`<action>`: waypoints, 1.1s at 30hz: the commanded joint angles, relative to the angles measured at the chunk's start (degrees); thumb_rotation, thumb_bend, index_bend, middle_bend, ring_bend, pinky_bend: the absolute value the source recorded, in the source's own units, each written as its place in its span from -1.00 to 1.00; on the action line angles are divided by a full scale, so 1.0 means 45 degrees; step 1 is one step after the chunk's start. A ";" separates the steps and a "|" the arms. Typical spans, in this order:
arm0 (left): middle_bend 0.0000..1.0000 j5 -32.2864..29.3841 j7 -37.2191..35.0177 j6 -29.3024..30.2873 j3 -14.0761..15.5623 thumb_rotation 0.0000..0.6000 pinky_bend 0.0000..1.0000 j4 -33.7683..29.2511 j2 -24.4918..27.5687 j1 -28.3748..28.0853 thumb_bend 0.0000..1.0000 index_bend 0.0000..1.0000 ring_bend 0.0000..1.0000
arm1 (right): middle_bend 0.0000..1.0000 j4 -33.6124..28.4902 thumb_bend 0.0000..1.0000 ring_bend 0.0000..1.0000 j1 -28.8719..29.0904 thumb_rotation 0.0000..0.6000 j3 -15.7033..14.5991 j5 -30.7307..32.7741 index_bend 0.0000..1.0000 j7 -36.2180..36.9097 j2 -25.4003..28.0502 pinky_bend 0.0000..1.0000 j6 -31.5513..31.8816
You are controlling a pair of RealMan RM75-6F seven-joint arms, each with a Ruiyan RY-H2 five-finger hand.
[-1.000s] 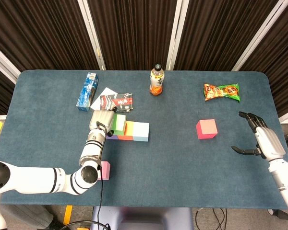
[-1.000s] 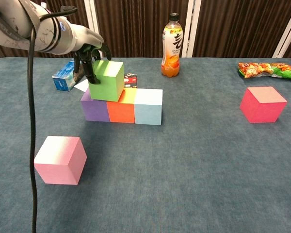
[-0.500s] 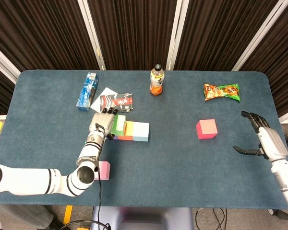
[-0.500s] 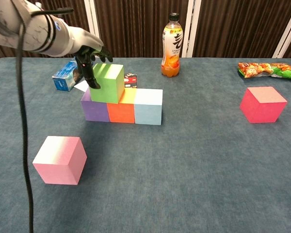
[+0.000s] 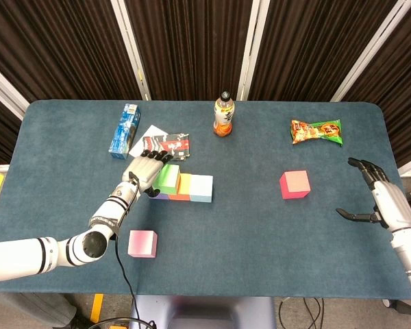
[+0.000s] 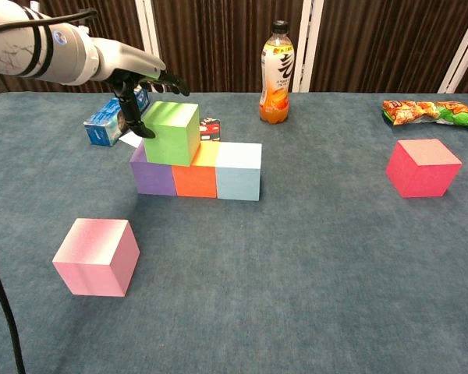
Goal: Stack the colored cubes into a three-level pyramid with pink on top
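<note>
green cube point(image 6: 171, 132) atop purple point(image 6: 152, 173), orange cubes point(image 6: 194, 178)

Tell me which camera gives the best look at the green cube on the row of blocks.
The chest view. It shows the green cube from the side, resting across the purple cube and orange cube. The head view shows it more from above, partly beside the left hand.
</note>
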 commanded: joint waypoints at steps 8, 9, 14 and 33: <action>-1.00 0.0379 -0.1026 -0.0321 0.0625 1.00 -0.88 0.0715 -0.0249 -0.0372 -0.37 -0.70 -1.00 | -0.58 -0.0088 -0.46 -0.92 -0.0008 1.00 0.0050 0.0206 -0.68 -0.0175 -0.0031 -0.76 -0.0050; -1.00 0.0357 -0.1126 -0.0370 0.0653 1.00 -0.88 0.0775 -0.0286 -0.0404 -0.37 -0.66 -1.00 | -0.58 -0.0080 -0.46 -0.92 -0.0005 1.00 0.0057 0.0228 -0.68 -0.0186 -0.0044 -0.76 -0.0058; -0.99 0.0447 -0.1633 -0.0255 0.0757 1.00 -0.88 0.1072 -0.0508 -0.0510 -0.38 -0.45 -1.00 | -0.59 -0.0045 -0.46 -0.92 0.0022 1.00 0.0074 0.0322 -0.68 -0.0232 -0.0076 -0.76 -0.0160; -0.95 0.0123 -0.2627 -0.0194 0.1029 1.00 -0.87 0.1112 -0.0482 -0.1015 -0.38 -0.42 -1.00 | -0.59 -0.0136 -0.46 -0.92 -0.0030 1.00 0.0116 0.0397 -0.68 -0.0324 0.0013 -0.76 -0.0177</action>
